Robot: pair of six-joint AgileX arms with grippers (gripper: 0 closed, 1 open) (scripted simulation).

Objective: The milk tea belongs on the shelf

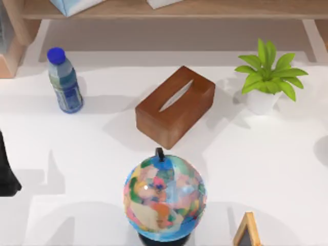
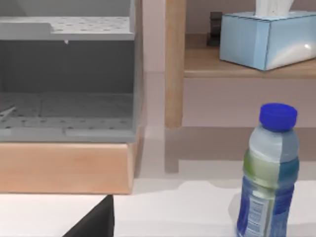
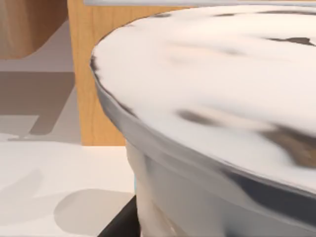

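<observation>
Milk tea cup (image 3: 222, 123) close against right wrist camera, beside wooden shelf post (image 3: 94, 74). Shelf (image 1: 179, 10) along table's 12 o'clock edge. White table (image 1: 266, 169) open at 3 o'clock. Left arm (image 1: 7, 169) parked at 9 o'clock. Jaw states: cannot tell.

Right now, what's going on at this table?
A two-armed robot is meant to put a milk tea on the wooden shelf at the back. The right wrist camera sits right up against a white-lidded cup, apparently that milk tea; whether it is gripped, I cannot tell. The left arm is parked at the table's left edge. A blue-capped bottle, brown tissue box, globe and potted plant stand on the table.
</observation>
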